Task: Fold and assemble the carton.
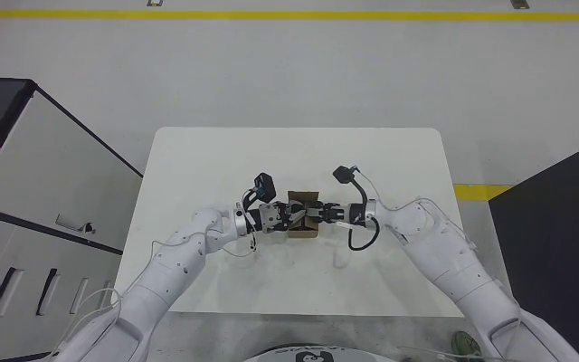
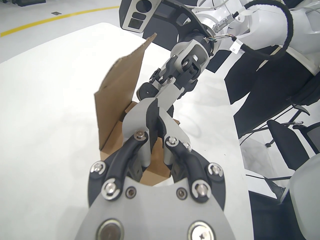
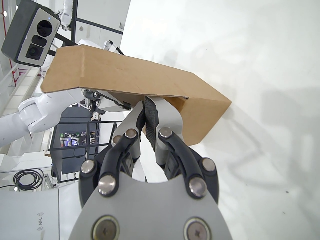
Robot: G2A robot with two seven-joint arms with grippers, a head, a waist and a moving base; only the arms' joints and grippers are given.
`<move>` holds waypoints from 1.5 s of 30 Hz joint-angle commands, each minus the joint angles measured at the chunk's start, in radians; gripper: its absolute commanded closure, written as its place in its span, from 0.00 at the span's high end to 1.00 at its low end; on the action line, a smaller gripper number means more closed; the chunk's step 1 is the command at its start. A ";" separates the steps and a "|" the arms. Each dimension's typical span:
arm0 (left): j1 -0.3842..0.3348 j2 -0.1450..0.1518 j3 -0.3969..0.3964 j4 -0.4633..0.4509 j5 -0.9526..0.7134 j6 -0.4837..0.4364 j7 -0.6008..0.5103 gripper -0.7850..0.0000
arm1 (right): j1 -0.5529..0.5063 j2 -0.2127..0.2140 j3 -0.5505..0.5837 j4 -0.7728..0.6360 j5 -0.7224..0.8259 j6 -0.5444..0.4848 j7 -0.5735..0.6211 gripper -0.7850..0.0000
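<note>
— While both arms meet at the carton [image 1: 303,197], how far along would you call the job?

— Partway, I judge. The carton stands opened into a box shape, with the middle of the table [image 1: 208,163] under it, so the squaring-up looks done.

— And what is left?

— One tall flap stands upright from the carton's side, and the top view looks down into a dark open mouth. The flaps need folding in and tucking before it counts as assembled (that is my reading, not something shown).

— The claws?

— The left gripper [image 2: 155,108] sits at one side of the carton, fingers drawn narrow, pads almost meeting over the carton's rim. The right gripper [image 3: 147,103] sits at the opposite side, equally narrow, its tips just under the edge of a bent-over panel.

— Holding cardboard?

— I cannot tell whether either one pinches a wall or merely presses against it. The two sets of tips lie very near each other at the carton's opening.
</note>
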 commanded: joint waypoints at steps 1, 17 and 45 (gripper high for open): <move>0.000 0.000 0.000 0.001 -0.001 -0.002 -0.002 0.00 | 0.002 -0.001 -0.002 0.001 -0.001 0.004 -0.002 0.00; -0.003 -0.001 -0.007 0.009 -0.006 -0.017 -0.004 0.00 | 0.018 -0.009 -0.013 -0.002 0.003 0.028 0.006 0.00; 0.043 0.026 -0.068 -0.088 0.018 -0.060 -0.009 0.22 | -0.067 0.029 0.146 -0.003 0.210 -0.137 0.097 1.00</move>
